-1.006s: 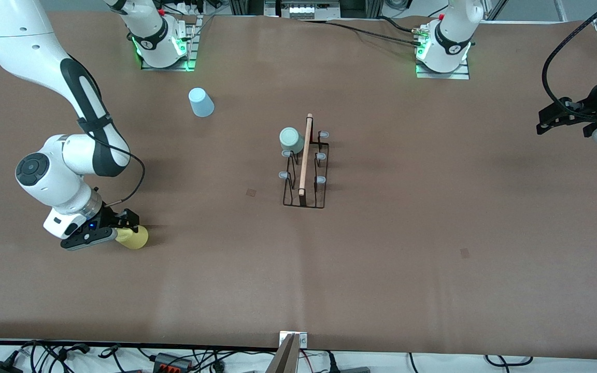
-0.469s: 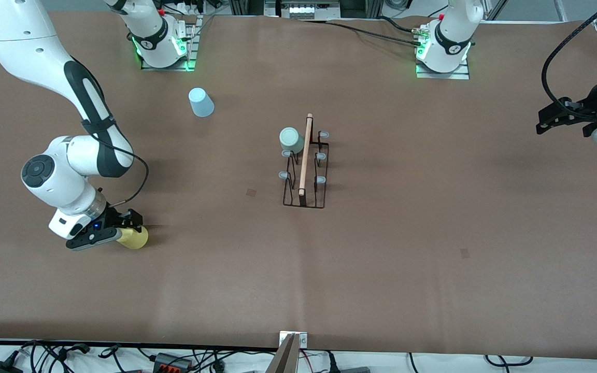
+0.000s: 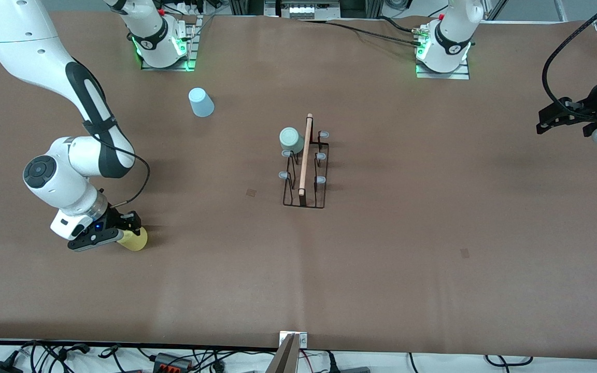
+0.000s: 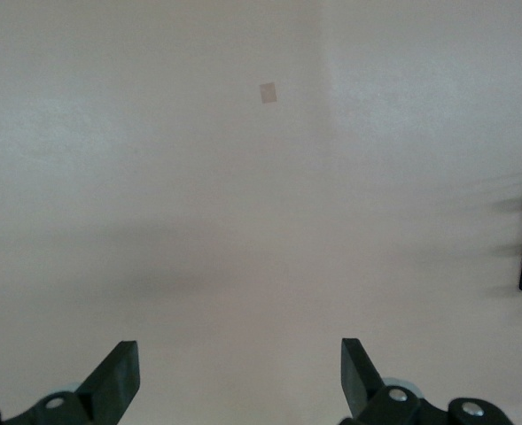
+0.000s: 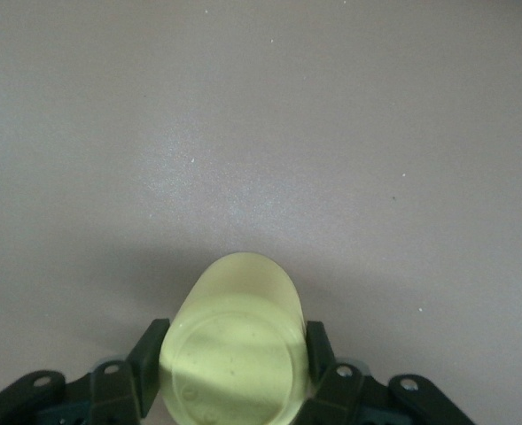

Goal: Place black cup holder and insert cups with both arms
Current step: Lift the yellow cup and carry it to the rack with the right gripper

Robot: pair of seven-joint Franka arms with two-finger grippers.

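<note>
While right gripper (image 3: 128,228) pinches yellow cup (image 3: 135,239) | left gripper (image 4: 239,376) spread, waiting | cups: three | holder (image 3: 304,171): one

1 high front, 2 wrist cameras

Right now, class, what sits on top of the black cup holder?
A pale mint green cup sits upside down over one peg of the black cup holder; that peg is hidden. Five grey-blue tipped pegs stand bare.

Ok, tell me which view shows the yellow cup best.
The right wrist view: the yellow cup shows large there, clamped between the right end effector's fingers. The front view shows it small, partly covered by that end effector. The left wrist view misses it.
</note>
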